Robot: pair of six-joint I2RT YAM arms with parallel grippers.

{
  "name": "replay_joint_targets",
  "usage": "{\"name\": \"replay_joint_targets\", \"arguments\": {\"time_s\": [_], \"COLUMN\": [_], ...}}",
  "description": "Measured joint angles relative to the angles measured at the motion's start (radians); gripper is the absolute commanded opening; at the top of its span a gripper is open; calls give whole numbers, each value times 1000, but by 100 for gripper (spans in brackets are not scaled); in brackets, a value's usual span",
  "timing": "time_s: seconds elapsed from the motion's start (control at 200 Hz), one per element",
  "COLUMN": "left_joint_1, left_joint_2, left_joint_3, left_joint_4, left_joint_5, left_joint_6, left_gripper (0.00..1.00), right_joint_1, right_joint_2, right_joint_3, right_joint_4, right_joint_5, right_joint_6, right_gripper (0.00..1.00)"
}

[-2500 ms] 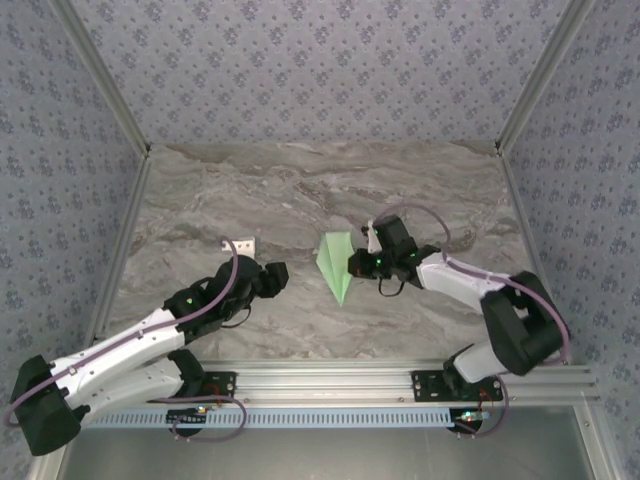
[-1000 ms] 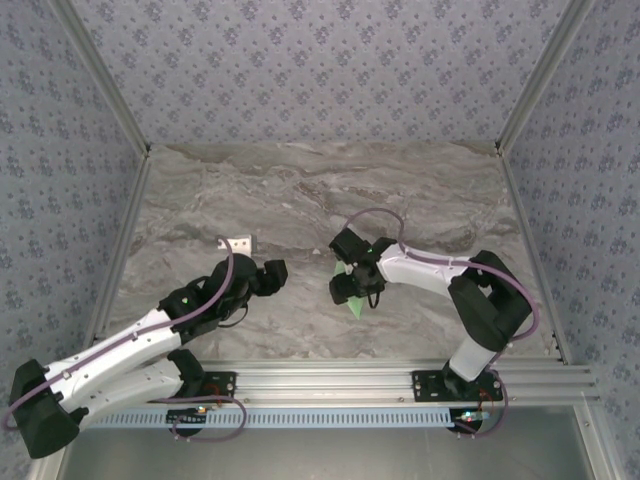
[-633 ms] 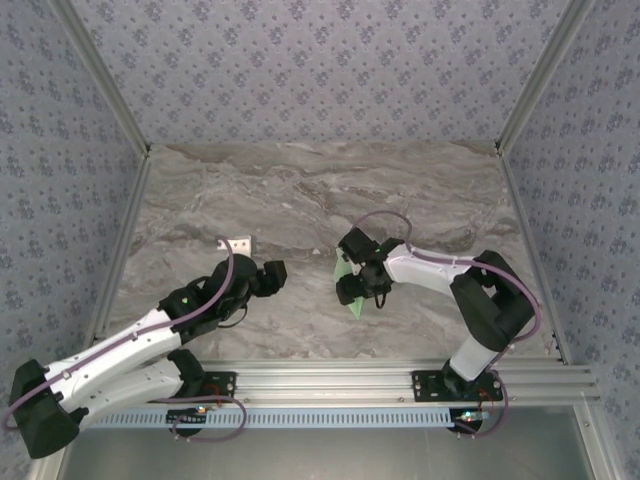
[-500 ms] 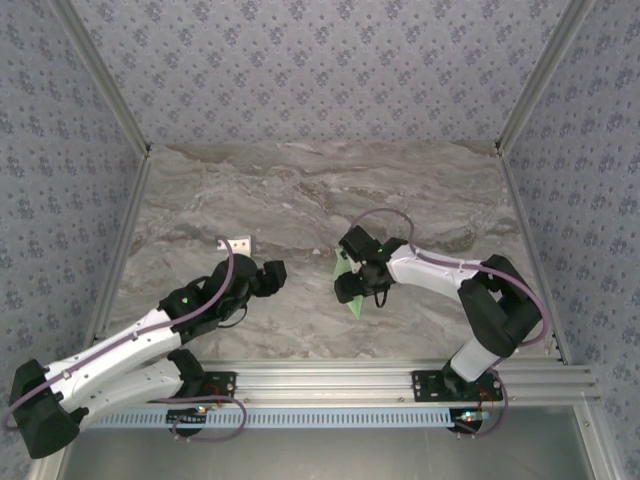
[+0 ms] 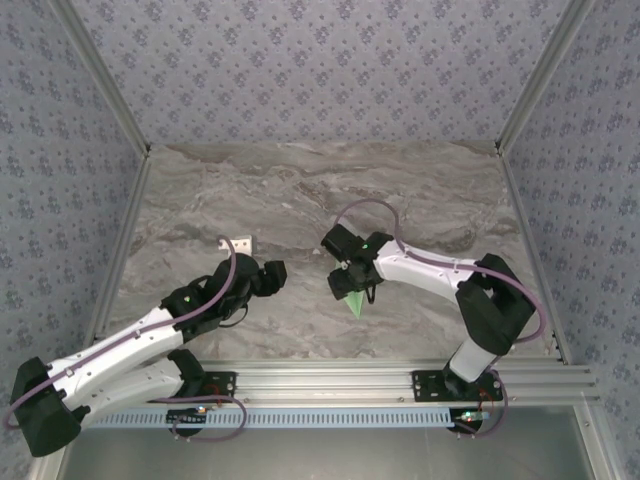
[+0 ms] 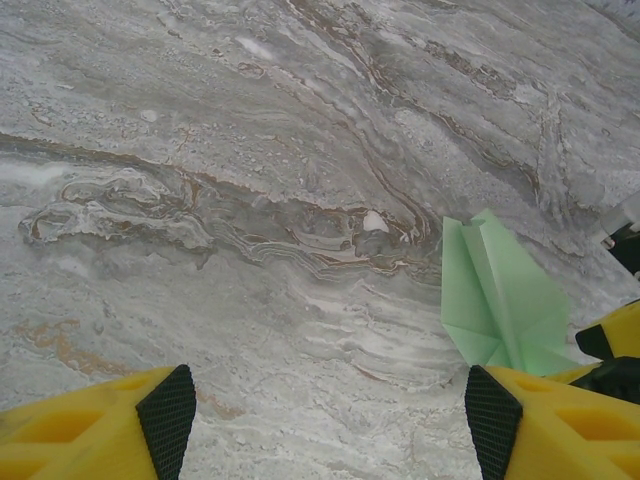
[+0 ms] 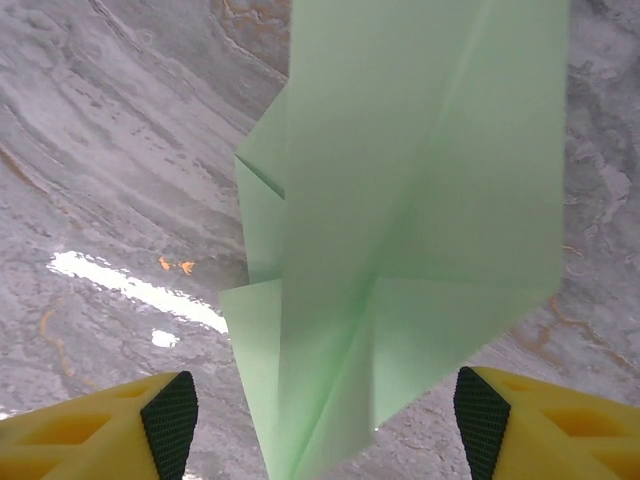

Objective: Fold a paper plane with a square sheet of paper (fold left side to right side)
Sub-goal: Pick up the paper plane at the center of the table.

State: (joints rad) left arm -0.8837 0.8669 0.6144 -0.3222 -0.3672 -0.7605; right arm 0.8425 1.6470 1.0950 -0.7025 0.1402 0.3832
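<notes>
1. The paper plane [image 5: 353, 303] is lying on the grey, veined, stone-patterned table [image 5: 300, 190], near the middle and toward the near edge. In the overhead view its pale green pointed tip is being left uncovered just below the right gripper [image 5: 345, 283].
2. In the right wrist view the plane [image 7: 400, 200] is being framed by the gripper [image 7: 325, 420]. The yellow fingers [image 7: 170, 420] with their black ribbed pads are being held wide apart, and nothing is being clamped. Whether the pads are touching the paper cannot be told.
3. The paper is being shown as thin, matt and mint green, with sharp creases, overlapping triangular flaps and a centre fold.
4. The left gripper [image 5: 268, 275] is being held well apart from the plane, to its left. In its own wrist view this gripper [image 6: 330, 425] is being kept spread wide over bare stone, with nothing in it.
5. From the left wrist the plane [image 6: 500, 300] is being seen as a flat dart, with yellow fingers [image 6: 612, 330] of the right gripper at its near end.
6. A small white bracket [image 5: 240, 243] is lying beyond the left gripper.
</notes>
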Motion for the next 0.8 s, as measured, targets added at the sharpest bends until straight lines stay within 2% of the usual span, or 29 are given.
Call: {"name": "replay_joint_targets", "arguments": {"time_s": [0.175,0.38,0.57,0.655,0.799], "left_joint_1": [0,1,3,6,6], "left_joint_2": [0,0,0,0,0], "left_joint_3": [0,0,0,0,0], "left_joint_4": [1,3,3,3,3], "left_joint_5": [0,0,0,0,0], "left_joint_6": [0,0,0,0,0], "left_gripper": [74,74,74,74,74], "right_joint_1": [23,22,16,10,-2], "right_joint_2": [-5,-5,62,93,108], "right_joint_3": [21,20,20,20,20], "right_joint_4": [-57,-26,23,29,34], "right_joint_5": [84,35,-10,-18,-23], "right_joint_6": [16,26,36,44,55], "right_gripper": [73,65,61,56,40]}}
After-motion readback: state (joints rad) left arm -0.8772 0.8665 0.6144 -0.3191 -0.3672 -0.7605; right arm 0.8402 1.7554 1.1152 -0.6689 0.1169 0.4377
